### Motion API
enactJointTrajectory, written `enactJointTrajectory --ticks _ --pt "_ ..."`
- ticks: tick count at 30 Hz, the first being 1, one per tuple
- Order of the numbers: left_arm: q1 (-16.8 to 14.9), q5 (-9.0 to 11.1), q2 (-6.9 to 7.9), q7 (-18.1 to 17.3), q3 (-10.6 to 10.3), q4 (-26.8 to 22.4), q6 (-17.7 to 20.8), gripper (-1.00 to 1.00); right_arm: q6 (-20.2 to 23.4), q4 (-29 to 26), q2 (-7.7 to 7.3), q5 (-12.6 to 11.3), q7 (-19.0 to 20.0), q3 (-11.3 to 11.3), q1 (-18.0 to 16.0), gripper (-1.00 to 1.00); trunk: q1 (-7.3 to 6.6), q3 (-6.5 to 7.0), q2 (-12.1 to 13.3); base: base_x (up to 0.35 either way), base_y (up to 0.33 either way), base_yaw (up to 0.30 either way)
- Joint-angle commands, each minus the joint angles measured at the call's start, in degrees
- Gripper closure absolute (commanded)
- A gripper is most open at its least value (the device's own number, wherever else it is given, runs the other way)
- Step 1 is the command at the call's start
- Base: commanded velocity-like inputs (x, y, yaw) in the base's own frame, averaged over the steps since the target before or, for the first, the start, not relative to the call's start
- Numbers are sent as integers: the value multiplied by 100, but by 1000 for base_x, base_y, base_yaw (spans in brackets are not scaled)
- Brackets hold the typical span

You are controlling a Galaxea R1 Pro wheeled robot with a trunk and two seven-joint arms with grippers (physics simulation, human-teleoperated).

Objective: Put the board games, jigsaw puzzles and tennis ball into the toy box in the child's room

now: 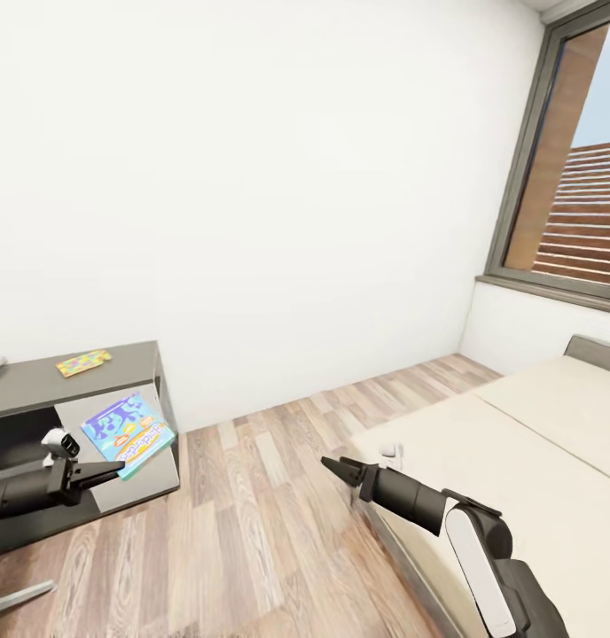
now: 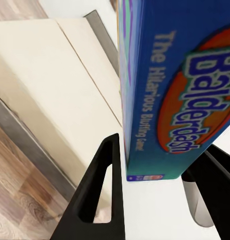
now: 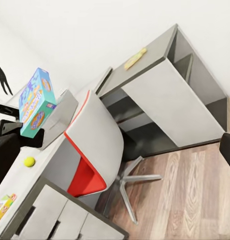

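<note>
Blue board game clamped in left tool, far left by the table; right tool empty, fingers apart, over floor.

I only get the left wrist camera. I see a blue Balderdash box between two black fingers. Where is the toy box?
Observer: In the right wrist view the toy box sits on the table, close by the Balderdash box that your left hand grips.
Operator: Is the ball inside it yet?
Observer: No, the tennis ball lies on the table top, outside the toy box.
Operator: And the puzzles?
Observer: One jigsaw puzzle lies out on the dark part of the table.
</note>
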Motion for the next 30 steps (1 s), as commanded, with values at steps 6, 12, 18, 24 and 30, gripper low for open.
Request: enactJointTrajectory --ticks 6,12,18,24,30 --pt "-1 1 1 -24 -2 -1 56 100 36 4 0 -24 -6 -2 -6 -100 -132 101 238 1 0 290" --pt "-3 7 1 -24 -2 -19 58 100 36 5 0 -24 -7 -2 -6 -100 -264 209 478 0 0 290" --pt "-1 8 -6 -24 -9 -77 54 100 34 9 -2 -24 -7 -8 -6 -100 -396 317 719 0 0 290" --pt "-2 8 -12 -24 -12 -118 44 100 28 35 -22 -24 -7 -26 -15 -100 -528 425 960 0 0 290" --pt "19 10 8 -24 -7 -285 41 100 -1 25 -81 -28 9 -62 -15 -100 -659 532 1200 0 0 290"
